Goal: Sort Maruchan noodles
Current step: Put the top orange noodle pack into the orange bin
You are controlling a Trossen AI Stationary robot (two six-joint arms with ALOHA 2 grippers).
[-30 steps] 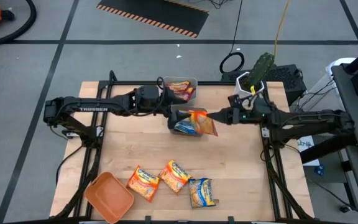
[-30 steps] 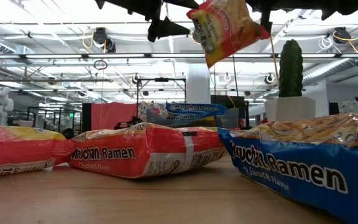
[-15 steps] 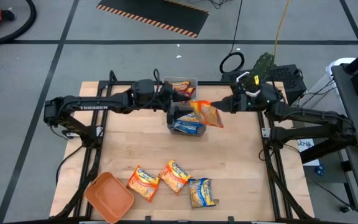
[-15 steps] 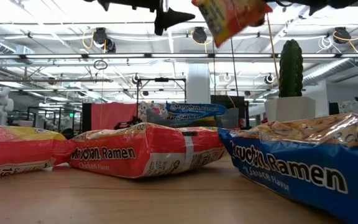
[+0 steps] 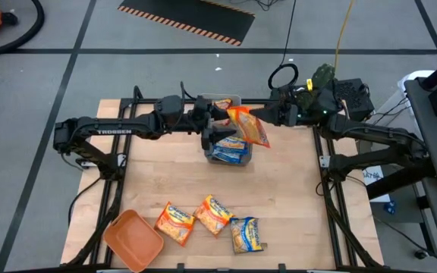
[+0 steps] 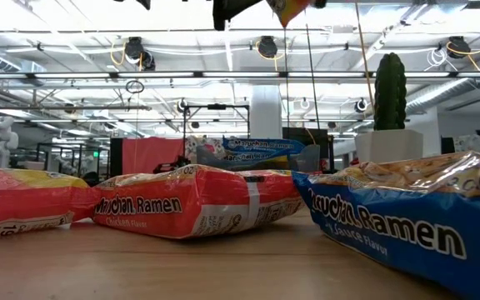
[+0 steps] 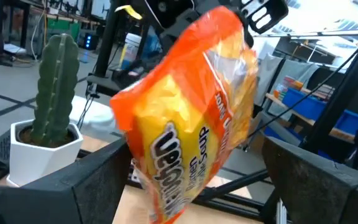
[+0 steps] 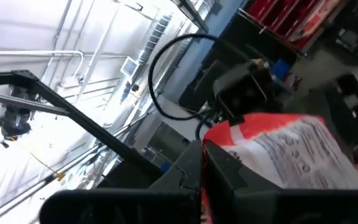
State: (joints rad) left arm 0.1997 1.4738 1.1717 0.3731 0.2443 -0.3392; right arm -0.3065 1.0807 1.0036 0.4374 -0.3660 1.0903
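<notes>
Above the far middle of the wooden surface (image 5: 279, 189), the right gripper (image 5: 273, 116) is holding an orange-yellow crinkly plastic ramen packet (image 5: 249, 127) by one edge, its jaws clenched on the wrapper, so the packet is hanging tilted in the air over the two small bins. The left gripper (image 5: 212, 121) is waiting just beside it, jaws spread wide and grasping nothing, with the packet filling the gap between its dark fingers (image 7: 98, 180) in the left wrist view. Below, the nearer clear bin (image 5: 229, 150) is already carrying blue-and-silver packets, and the farther grey bin (image 5: 224, 106) is carrying reddish ones. The main risk, as I judge it, is sorting error: the packet is dangling over the seam between the bins, so a release from here could be dropping it into the wrong bin or leaving it draped on a rim. An edge pinch on slippery film could also be giving way early. If a handover is intended, the left jaws closing while the packet is swinging could be crushing the noodles or missing altogether, and the two grippers are working close enough to collide. Three more packets (image 5: 213, 214) are lying on the near part of the surface beside an orange plastic tray (image 5: 133, 240), unsorted.
</notes>
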